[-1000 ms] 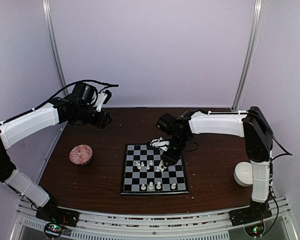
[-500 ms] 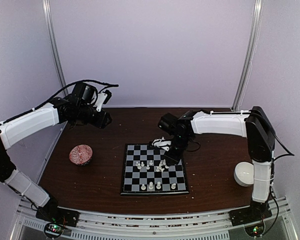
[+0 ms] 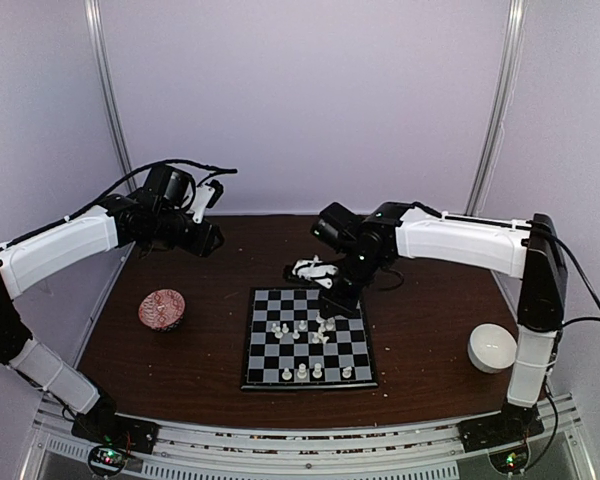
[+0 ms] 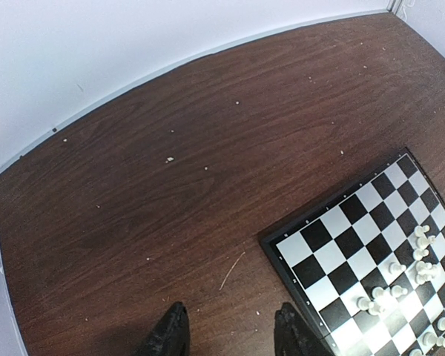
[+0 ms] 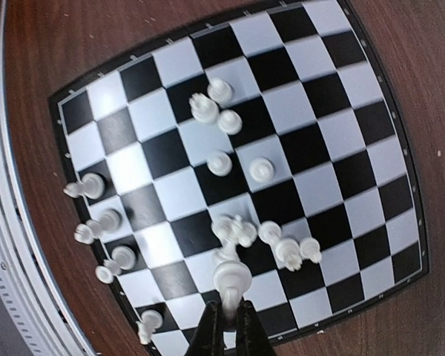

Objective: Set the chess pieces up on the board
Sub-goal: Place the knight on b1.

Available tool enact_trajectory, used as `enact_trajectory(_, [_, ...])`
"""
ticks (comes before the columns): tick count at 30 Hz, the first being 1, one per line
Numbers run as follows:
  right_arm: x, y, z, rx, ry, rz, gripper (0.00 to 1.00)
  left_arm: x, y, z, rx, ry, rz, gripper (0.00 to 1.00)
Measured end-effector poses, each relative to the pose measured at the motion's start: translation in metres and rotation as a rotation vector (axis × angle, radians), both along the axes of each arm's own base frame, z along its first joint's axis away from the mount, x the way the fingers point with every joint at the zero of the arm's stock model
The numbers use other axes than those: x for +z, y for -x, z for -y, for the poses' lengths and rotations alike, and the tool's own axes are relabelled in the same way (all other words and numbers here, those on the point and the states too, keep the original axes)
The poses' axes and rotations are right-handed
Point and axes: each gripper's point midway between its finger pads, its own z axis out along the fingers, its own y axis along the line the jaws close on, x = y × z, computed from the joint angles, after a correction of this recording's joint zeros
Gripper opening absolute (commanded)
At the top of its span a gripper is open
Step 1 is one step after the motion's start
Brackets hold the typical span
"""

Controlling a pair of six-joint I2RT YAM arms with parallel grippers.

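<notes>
Right jaws higher, tight on chess piece (image 5: 230, 276), base toward board (image 5: 334, 141); left jaws apart

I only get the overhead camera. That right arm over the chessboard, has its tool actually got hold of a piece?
Observer: Yes. Its wrist camera shows the right tool shut on one white chess piece, near the board's edge.
Visitor: And the left arm?
Observer: Its wrist camera shows the left tool open and empty, above the table beside the board.
Visitor: Anything else I'm missing?
Observer: Tiny pale crumbs dot the wood.
</notes>
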Motion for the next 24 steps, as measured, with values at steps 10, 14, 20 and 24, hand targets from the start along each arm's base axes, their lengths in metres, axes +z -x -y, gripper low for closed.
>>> enact_trajectory(10, [0.009, 0.052, -0.085, 0.230, -0.028, 0.005, 0.00, 0.006, -0.001, -0.005, 0.020, -0.007, 0.020, 0.40])
enact_trajectory(14, [-0.003, 0.072, -0.098, 0.296, 0.012, -0.010, 0.00, 0.010, 0.000, -0.006, 0.022, -0.004, 0.031, 0.40])
enact_trajectory(20, [-0.014, 0.087, -0.110, 0.341, 0.048, -0.026, 0.00, 0.017, 0.001, -0.008, 0.025, 0.003, 0.045, 0.40])
enact_trajectory(24, [-0.018, 0.089, -0.113, 0.347, 0.058, -0.031, 0.00, 0.019, 0.002, -0.008, 0.025, 0.006, 0.050, 0.40])
